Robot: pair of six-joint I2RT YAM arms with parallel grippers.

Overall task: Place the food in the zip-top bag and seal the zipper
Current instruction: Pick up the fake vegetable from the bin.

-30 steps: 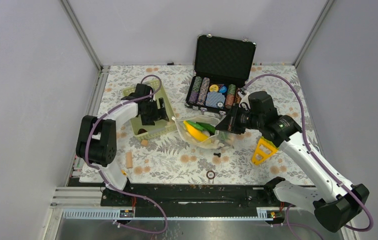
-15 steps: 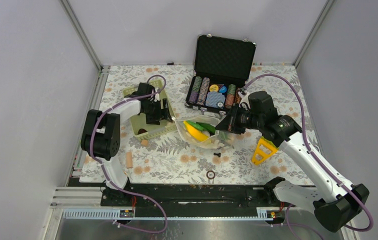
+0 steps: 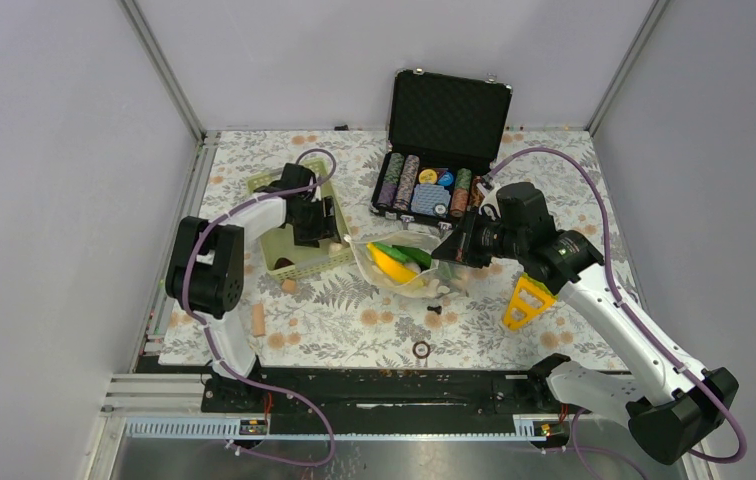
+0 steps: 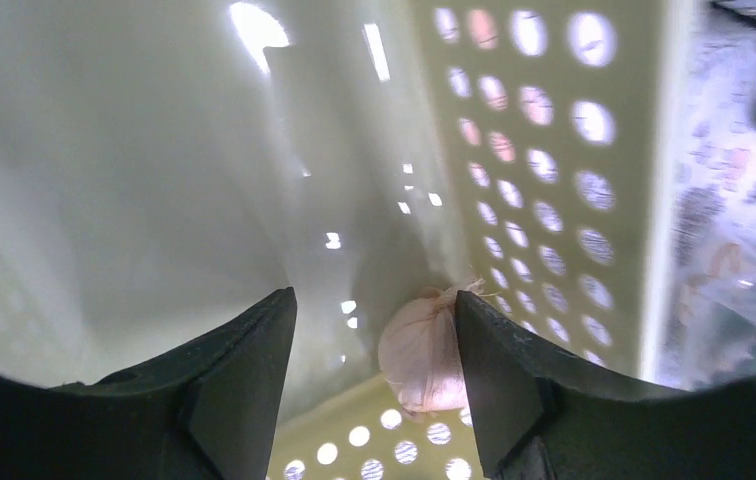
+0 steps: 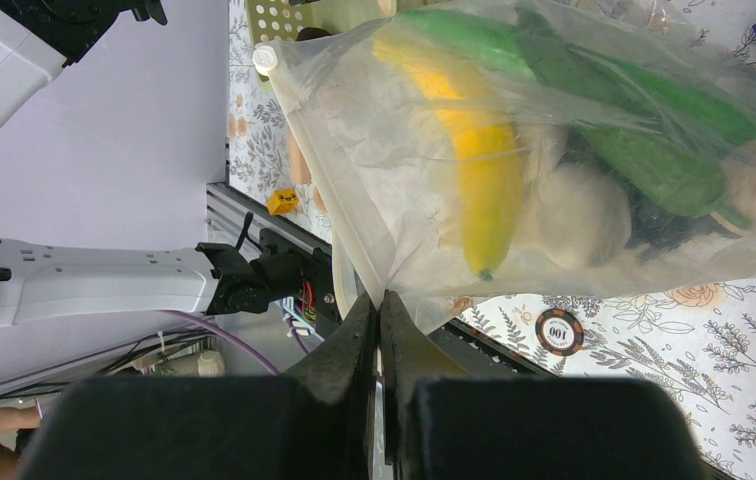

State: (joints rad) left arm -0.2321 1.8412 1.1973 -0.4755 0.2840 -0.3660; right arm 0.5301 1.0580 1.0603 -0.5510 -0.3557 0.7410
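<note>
The zip-top bag (image 3: 411, 268) lies open at mid table and holds a yellow banana (image 5: 479, 170), green peppers (image 5: 644, 130), a white garlic-like bulb (image 5: 576, 215) and dark grapes (image 5: 659, 232). The pale zipper (image 5: 319, 160) runs along the mouth edge. My right gripper (image 5: 379, 305) is shut on the bag's edge and holds it up; it also shows in the top view (image 3: 451, 250). My left gripper (image 4: 374, 335) is open inside the green basket (image 3: 276, 247). A white garlic bulb (image 4: 422, 350) lies between its fingers, close to the right finger (image 4: 499, 380).
An open black case of poker chips (image 3: 434, 190) stands behind the bag. A yellow triangular tool (image 3: 526, 301) lies right of the bag. A loose chip (image 3: 421, 349), a small black piece (image 3: 434, 310) and a tan piece (image 3: 258, 320) lie on the floral mat. A dark item (image 3: 289, 263) sits in the basket.
My left gripper has moved a little right and deeper into the basket, toward its right wall. The right arm and the bag have not moved.
</note>
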